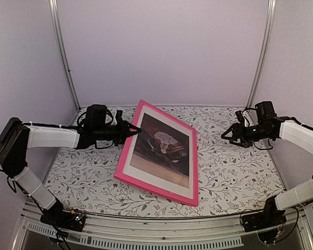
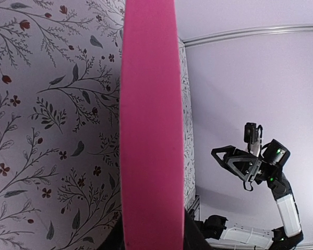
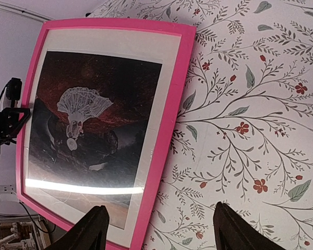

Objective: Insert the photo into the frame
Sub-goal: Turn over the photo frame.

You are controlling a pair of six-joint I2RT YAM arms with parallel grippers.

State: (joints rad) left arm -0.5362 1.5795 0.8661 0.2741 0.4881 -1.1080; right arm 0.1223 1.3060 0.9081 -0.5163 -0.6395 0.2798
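Left jaws clamp the frame (image 2: 148, 125), tips hidden (photo (image 3: 88, 125) inside).

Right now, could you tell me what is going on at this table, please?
The left gripper is clamped on the left rail of the pink frame on the flower-patterned table. The photo already sits inside it, behind a white mat. The right gripper hangs open off to the right, touching nothing.

No readable text or labels, any small print possibly too blurred
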